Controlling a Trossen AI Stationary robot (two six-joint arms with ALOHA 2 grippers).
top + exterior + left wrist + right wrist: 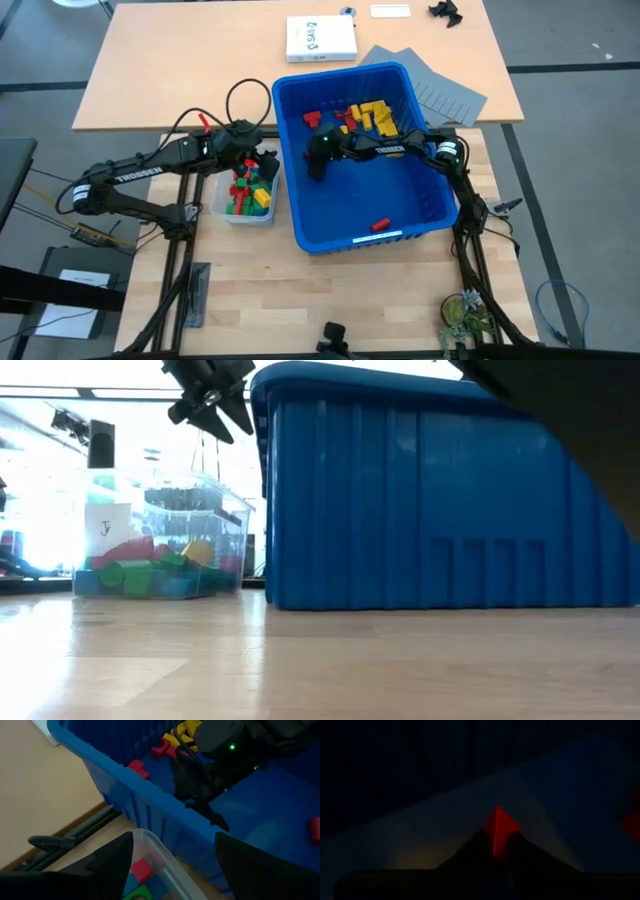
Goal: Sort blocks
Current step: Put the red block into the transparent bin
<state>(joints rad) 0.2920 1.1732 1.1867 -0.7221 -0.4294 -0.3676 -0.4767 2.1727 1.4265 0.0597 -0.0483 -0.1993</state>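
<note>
A big blue bin [296,215] stands mid-table. Red and yellow blocks [365,118] lie in its far part, and one red block [380,224] lies by its near wall. My right gripper [318,166] reaches down inside the bin near its left wall, shut on a red block [497,826]. A small clear tub [222,205] left of the bin holds red, green, yellow and blue blocks [248,192]. My left gripper [172,845] hovers open above the tub, with nothing between its fingers. My right gripper pinches the red block between its two fingertips [520,845]; one pointed corner [496,812] sticks out past them. The fingers slant down from the table's right side. Whether the block is clear of the bin's floor, I cannot tell.
A white box [320,40] and a grey sheet [440,85] lie on the far table behind the bin. Cables [248,95] loop near the left arm. A small plant [462,310] stands at the near right.
</note>
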